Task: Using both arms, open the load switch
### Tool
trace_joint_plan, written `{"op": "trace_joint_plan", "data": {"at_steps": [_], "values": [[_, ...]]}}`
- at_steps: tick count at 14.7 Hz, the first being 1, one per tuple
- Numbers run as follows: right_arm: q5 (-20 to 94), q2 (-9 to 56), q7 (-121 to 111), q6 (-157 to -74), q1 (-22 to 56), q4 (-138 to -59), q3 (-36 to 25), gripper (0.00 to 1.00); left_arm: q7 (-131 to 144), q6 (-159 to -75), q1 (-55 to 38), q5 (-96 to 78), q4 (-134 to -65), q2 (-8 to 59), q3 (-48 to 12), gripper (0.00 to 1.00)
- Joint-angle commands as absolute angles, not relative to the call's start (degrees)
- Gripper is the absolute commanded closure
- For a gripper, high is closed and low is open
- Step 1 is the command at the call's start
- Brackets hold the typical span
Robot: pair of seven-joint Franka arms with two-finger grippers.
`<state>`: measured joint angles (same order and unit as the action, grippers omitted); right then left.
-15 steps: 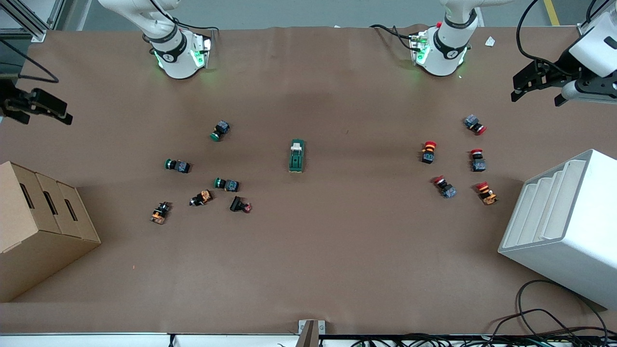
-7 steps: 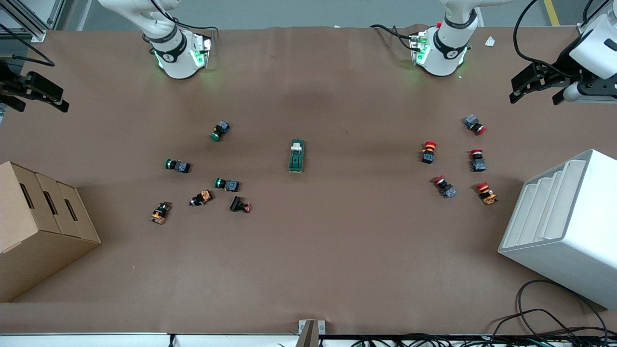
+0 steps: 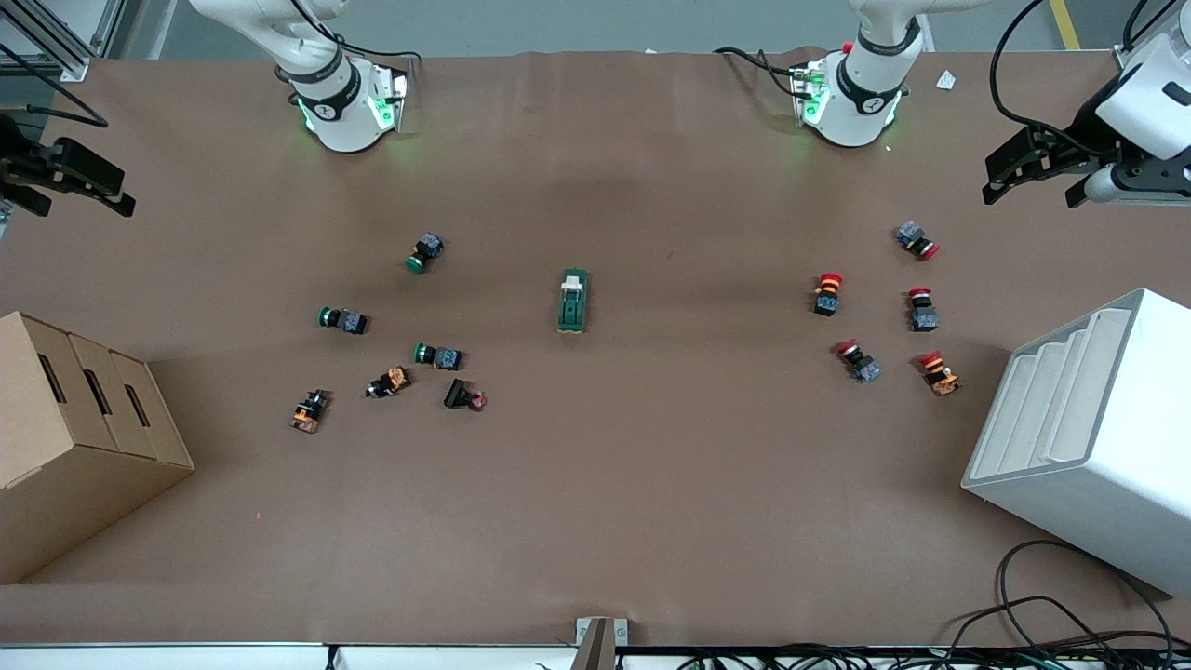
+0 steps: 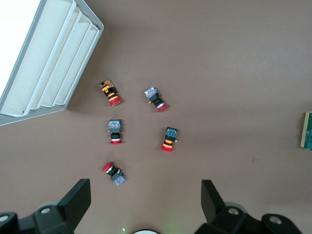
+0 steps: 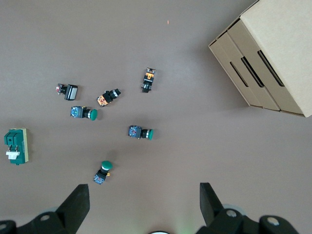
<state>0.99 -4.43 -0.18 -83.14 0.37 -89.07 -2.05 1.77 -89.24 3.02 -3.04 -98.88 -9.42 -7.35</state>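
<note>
Two grippers, both up high w/ fingers spread wide and holding nothing: left gripper (image 3: 1033, 167) over the table at the left arm's end, right gripper (image 3: 70, 177) over the table at the right arm's end. Load switch (image 3: 573, 301) sits alone mid-table, roughly halfway between the two arms, green body w/ a white lever toward the bases. Can't tell from these views whether the lever is thrown open or closed, so stage of the job is unclear.

Risks, as a judgement:
- Switch is small and loose on the brown mat (image 3: 595, 521); if one arm pushes the lever w/o the other pinning the body, it'd likely slide or tip.
- Both arms meeting on one small part means collision risk btw fingers.
- Green-capped buttons (image 3: 426, 252) toward the right arm's end and red-capped buttons (image 3: 826, 293) toward the left arm's end lie under likely approach paths; a low sweep could knock them.
- Cardboard box (image 3: 74, 437) and white rack (image 3: 1089, 437) sit well apart from the switch, little risk there.
</note>
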Motion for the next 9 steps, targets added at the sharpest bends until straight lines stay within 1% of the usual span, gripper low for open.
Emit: {"op": "trace_joint_plan", "data": {"at_steps": [1,4,9], "values": [[1.4,-6.2,-0.6,-83.2,1.0,-91.1,-2.4,0.00,1.8,-89.1,3.3,-1.7,-97.2,-8.3,-7.9,0.00],[1.4,-6.2,-0.6,-82.6,1.0,-91.1,-2.5,0.00,2.0,-88.9,3.1,-1.6,-94.9,-6.9,-7.9,0.00],[1.4,-6.1,-0.5,-82.5,1.1,-91.1,-2.4,0.00,1.8,-88.2,3.4,-1.6,-94.7,-6.7,-7.8,0.00]]}}
